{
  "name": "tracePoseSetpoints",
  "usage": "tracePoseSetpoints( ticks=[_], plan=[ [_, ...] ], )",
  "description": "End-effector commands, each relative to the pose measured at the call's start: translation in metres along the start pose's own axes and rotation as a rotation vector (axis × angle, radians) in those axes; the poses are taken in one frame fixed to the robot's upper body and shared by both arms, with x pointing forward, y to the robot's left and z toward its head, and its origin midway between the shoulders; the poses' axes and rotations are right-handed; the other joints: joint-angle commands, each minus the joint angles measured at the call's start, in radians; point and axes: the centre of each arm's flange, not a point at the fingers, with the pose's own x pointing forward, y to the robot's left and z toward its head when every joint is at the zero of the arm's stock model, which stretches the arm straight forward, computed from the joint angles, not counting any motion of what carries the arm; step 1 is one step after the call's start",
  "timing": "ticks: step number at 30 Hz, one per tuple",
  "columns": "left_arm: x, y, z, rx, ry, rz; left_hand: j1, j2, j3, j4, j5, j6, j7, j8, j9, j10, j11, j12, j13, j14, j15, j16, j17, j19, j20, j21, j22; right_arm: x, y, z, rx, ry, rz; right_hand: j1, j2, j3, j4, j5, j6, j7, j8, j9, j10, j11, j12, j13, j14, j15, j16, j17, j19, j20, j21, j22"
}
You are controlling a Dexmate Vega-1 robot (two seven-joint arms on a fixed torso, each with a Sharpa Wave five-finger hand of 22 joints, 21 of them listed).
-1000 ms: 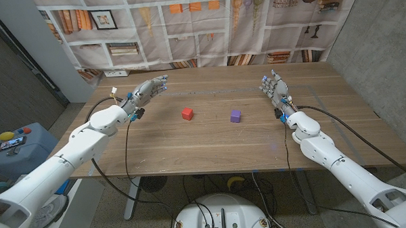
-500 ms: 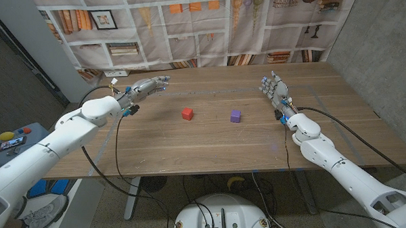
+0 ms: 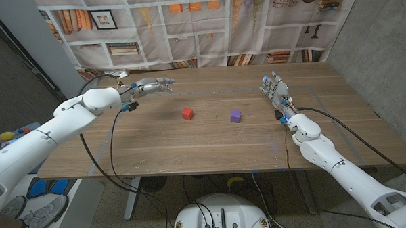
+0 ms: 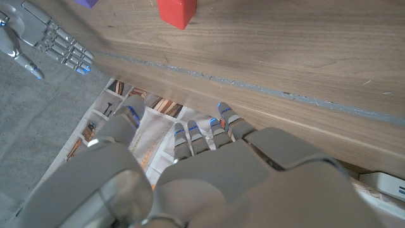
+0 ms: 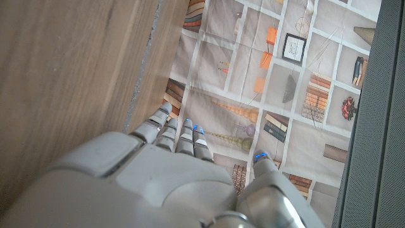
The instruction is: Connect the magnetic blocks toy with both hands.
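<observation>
Head view shows the left hand (image 3: pixel 150 85) empty with fingers stretched out, hovering beyond the red block (image 3: pixel 187 114); the right hand (image 3: pixel 275 91) is empty too, fingers apart, standing beside the purple block (image 3: pixel 235 115). Both blocks sit apart mid-bench (image 3: pixel 211 147). A sideways reach could knock one away. Since earlier, the left arm has swung outward.

Even indoor light, soft shadows on table (image 3: pixel 211 141); head view sharp w/ edge distortion; wrist foregrounds blurry.
</observation>
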Motion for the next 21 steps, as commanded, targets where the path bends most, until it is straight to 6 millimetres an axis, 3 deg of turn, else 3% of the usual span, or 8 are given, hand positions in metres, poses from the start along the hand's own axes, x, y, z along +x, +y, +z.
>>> tracePoseSetpoints(
  ticks=[1, 21],
  plan=[
    [0.011, 0.005, 0.020, 0.204, 0.031, -0.097, 0.021, -0.006, 0.009, -0.003, 0.003, -0.002, -0.004, 0.005, 0.001, 0.000, -0.010, -0.005, 0.004, -0.018, -0.064, -0.005, 0.003, -0.001, -0.022, -0.006, 0.001, -0.003, -0.003, -0.002, 0.001, -0.001, -0.009, 0.001, 0.048, 0.000, -0.005, 0.006, 0.003, -0.011, 0.005, 0.002, 0.003, -0.004, 0.010, 0.003, 0.003, -0.004, 0.008, 0.003, 0.006, -0.007, 0.005, 0.003],
    [0.017, -0.015, 0.042, 0.451, 0.099, -0.169, 0.087, -0.052, 0.014, 0.000, -0.003, -0.031, -0.011, 0.001, 0.001, -0.015, -0.022, -0.012, 0.005, -0.055, -0.037, -0.002, 0.004, -0.039, -0.003, -0.010, 0.003, 0.001, -0.008, -0.002, 0.002, 0.006, -0.004, 0.004, 0.051, 0.000, -0.004, 0.007, 0.004, -0.015, 0.005, 0.002, 0.005, -0.008, 0.011, 0.002, 0.006, -0.001, 0.010, -0.001, 0.008, -0.002, 0.006, 0.003]
  ],
)
